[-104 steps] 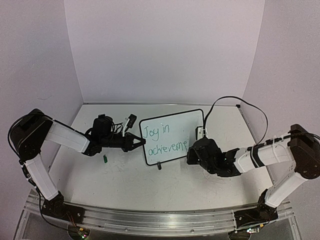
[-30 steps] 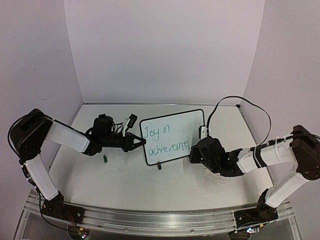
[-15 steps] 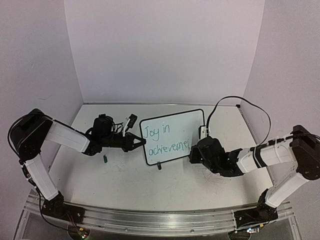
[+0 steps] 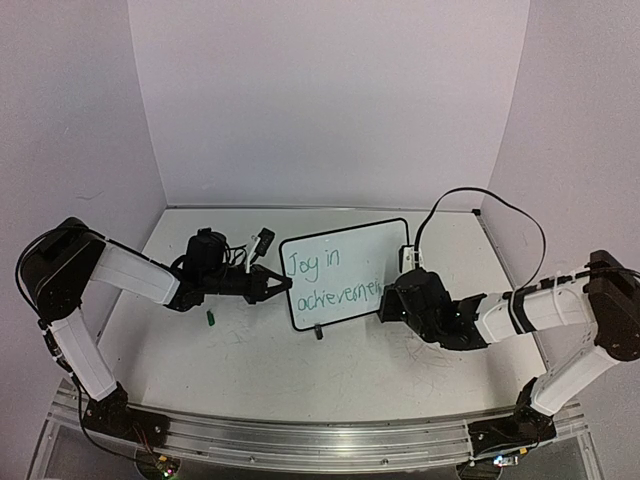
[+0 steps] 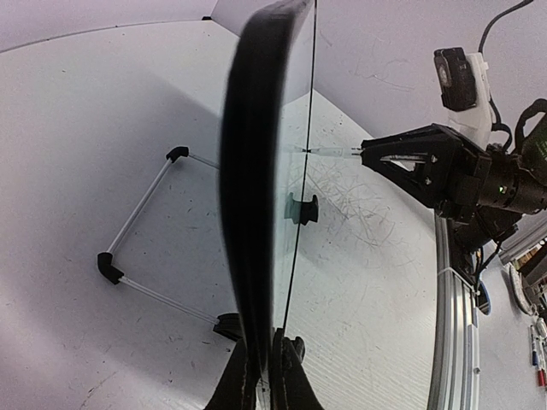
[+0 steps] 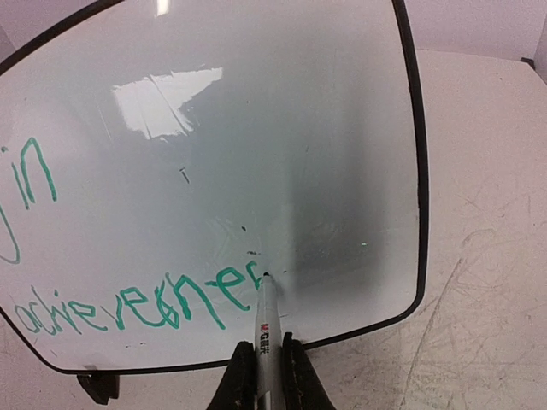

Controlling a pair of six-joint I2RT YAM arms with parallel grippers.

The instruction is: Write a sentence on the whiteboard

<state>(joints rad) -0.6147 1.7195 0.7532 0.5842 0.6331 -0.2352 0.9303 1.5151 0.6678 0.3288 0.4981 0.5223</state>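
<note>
Nearly there: our left claw (image 4: 282, 284) pinches the whiteboard (image 4: 370, 250) standing mid-way across the tabletop (image 4: 250, 350), our right claw (image 6: 261, 363) pinches the marker (image 6: 263, 320), and the sentence (image 6: 162, 309), we judge, lacks only its ending.

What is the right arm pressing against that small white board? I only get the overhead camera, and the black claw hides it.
Observer: A slim grey marker pen, clamped in the shut right gripper; its tip touches the white, black-bordered rectangular whiteboard.
Visitor: Where does the writing stop?
Observer: The green handwritten sentence ends right at the pen tip, its second line reading roughly "achievemen".
Visitor: And the left claw?
Observer: The left gripper is shut on the board's side edge.
</note>
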